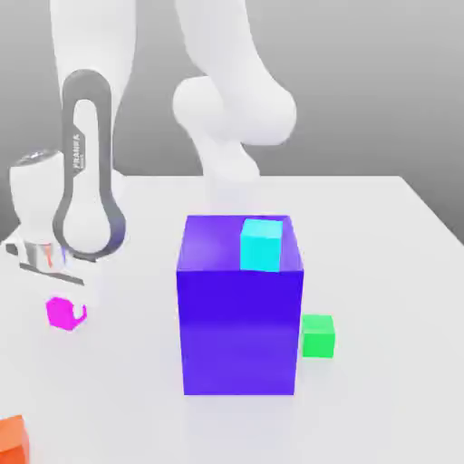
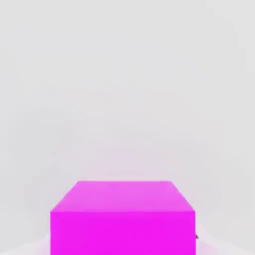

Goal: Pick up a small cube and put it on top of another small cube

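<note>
Magenta cube [image 1: 61, 313] sits between the fingertips of the gripper [image 2: 123, 244], pinched on two opposite sides, at or near the table [image 1: 381, 399]. We judge the grasp just made; the lift comes next. Best we raise it straight up, grip firm and wrist level. Across from the gripper, beyond the big blue block [image 1: 239, 331], waits the green cube [image 1: 318, 336]. We should clear the block and the cyan cube [image 1: 262, 246] on it before lowering squarely.
</note>
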Robot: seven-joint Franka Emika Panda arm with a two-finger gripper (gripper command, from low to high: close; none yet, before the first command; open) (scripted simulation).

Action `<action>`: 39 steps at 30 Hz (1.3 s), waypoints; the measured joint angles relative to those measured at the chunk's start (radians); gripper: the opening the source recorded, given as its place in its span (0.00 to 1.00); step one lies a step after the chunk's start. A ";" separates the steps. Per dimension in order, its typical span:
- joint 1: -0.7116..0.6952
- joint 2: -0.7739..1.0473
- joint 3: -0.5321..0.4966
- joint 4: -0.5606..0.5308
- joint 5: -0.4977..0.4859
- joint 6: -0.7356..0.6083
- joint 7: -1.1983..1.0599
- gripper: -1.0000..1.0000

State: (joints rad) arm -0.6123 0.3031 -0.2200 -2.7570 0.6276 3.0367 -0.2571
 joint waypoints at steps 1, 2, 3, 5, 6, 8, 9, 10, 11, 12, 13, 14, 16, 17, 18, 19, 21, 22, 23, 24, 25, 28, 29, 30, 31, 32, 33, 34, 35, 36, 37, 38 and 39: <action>0.025 -0.014 -0.032 -0.003 -0.027 -0.010 0.020 0.00; 0.052 -0.030 -0.066 -0.007 -0.057 -0.020 0.042 0.00; 0.078 -0.046 -0.100 -0.012 -0.090 -0.031 0.067 0.00; 0.126 -0.080 -0.166 -0.021 -0.161 -0.052 0.119 0.00; 0.150 -0.096 -0.198 -0.026 -0.196 -0.062 0.146 0.00; 0.191 -0.129 -0.256 -0.036 -0.269 -0.082 0.200 0.00; 0.209 -0.146 -0.283 -0.041 -0.305 -0.092 0.227 0.00; 0.226 -0.162 -0.308 -0.046 -0.339 -0.102 0.252 0.00; 0.237 -0.178 -0.327 -0.051 -0.374 -0.111 0.279 0.00; 0.246 -0.194 -0.344 -0.057 -0.411 -0.120 0.306 0.00; 0.252 -0.210 -0.358 -0.062 -0.444 -0.129 0.332 0.00; 0.256 -0.225 -0.370 -0.068 -0.475 -0.138 0.355 0.00; 0.256 -0.253 -0.383 -0.079 -0.529 -0.156 0.397 0.00; 0.268 -0.266 -0.380 -0.085 -0.547 -0.165 0.405 0.00; 0.302 -0.278 -0.356 -0.092 -0.546 -0.174 0.384 0.00; 0.348 -0.284 -0.336 -0.085 -0.561 -0.191 0.359 0.00; 0.415 -0.282 -0.315 -0.039 -0.628 -0.237 0.310 0.00; 0.435 -0.278 -0.305 -0.010 -0.668 -0.263 0.284 0.00; 0.458 -0.274 -0.294 0.020 -0.709 -0.289 0.258 0.00; 0.484 -0.269 -0.281 0.051 -0.749 -0.316 0.232 0.00; 0.512 -0.263 -0.269 0.082 -0.789 -0.343 0.205 0.00; 0.593 -0.244 -0.232 0.179 -0.911 -0.425 0.120 0.00; 0.620 -0.238 -0.220 0.211 -0.951 -0.452 0.090 0.00; 0.646 -0.231 -0.207 0.243 -0.990 -0.479 0.061 0.00; 0.672 -0.225 -0.195 0.275 -1.029 -0.506 0.032 0.00; 0.698 -0.218 -0.184 0.307 -1.068 -0.533 0.003 0.00; 0.724 -0.212 -0.171 0.338 -1.107 -0.558 -0.026 0.00; 0.760 -0.215 -0.152 0.353 -1.137 -0.578 -0.052 0.00; 0.802 -0.224 -0.131 0.360 -1.163 -0.593 -0.076 0.00; 0.846 -0.236 -0.110 0.363 -1.187 -0.607 -0.100 0.00; 0.889 -0.249 -0.090 0.363 -1.210 -0.620 -0.122 0.00; 0.932 -0.263 -0.069 0.363 -1.234 -0.633 -0.144 0.00; 0.973 -0.278 -0.048 0.362 -1.257 -0.645 -0.165 0.00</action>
State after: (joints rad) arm 0.3611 0.0254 -0.2682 -2.3951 -0.6296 2.3915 -0.4225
